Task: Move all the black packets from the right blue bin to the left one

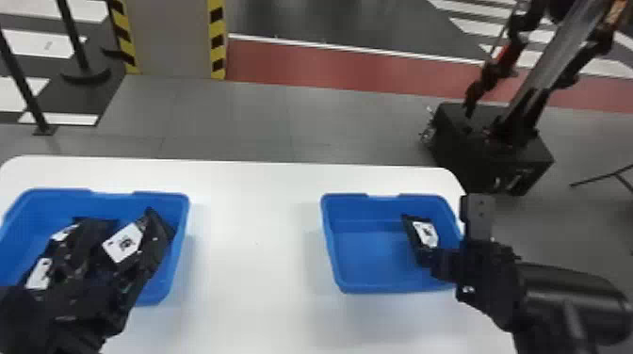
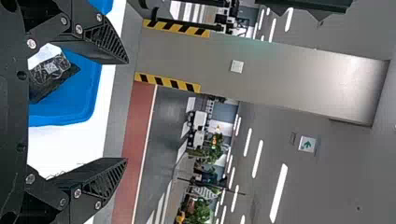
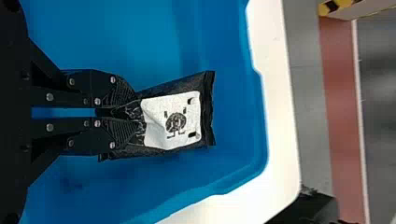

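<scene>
My right gripper is at the right part of the right blue bin, holding a black packet with a white label. The right wrist view has this gripper shut on one end of the packet, inside the bin. In the head view my left gripper is at the near side of the left blue bin, where several black packets lie heaped. From the left wrist, the left gripper stands open, its fingers wide apart, near a bin with a black packet.
Both bins stand on a white table, with a stretch of tabletop between them. Beyond its far edge are a black box-shaped base with a post, and a pillar with striped edges.
</scene>
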Robot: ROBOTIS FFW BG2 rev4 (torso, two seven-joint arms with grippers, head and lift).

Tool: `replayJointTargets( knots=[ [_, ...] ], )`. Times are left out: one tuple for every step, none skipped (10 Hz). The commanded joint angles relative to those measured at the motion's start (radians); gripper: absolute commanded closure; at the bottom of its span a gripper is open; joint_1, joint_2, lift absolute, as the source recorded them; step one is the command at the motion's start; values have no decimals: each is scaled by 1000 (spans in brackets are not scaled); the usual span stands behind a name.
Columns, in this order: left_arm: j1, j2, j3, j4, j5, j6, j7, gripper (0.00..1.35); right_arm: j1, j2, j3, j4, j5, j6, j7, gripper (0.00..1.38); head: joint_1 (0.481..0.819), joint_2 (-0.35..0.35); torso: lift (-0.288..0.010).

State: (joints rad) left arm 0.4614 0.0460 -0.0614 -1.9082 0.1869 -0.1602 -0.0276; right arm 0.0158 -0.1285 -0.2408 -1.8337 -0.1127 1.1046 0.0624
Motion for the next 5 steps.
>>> replayJointTargets(
  knots=[
    [2, 0, 0, 0, 2, -4, 0, 312, 50, 20, 0, -72, -1, -74, -3, 1128, 695, -197, -110],
    [2, 0, 0, 0, 3, -4, 0, 312, 82, 30, 0, -106, -1, -133, -4, 1128, 695, -190, -110],
    [2, 0, 0, 0, 6, -12, 0, 312, 131, 46, 6, -170, 2, -211, -6, 1128, 695, -187, -110],
    [2, -2, 6, 0, 11, -17, 0, 311, 176, 50, 29, -214, -1, -314, -3, 1128, 695, -181, -110],
    [2, -11, 17, 0, 6, -26, 0, 311, 181, 40, 58, -190, -5, -452, 57, 1128, 695, -167, -110]
  ],
)
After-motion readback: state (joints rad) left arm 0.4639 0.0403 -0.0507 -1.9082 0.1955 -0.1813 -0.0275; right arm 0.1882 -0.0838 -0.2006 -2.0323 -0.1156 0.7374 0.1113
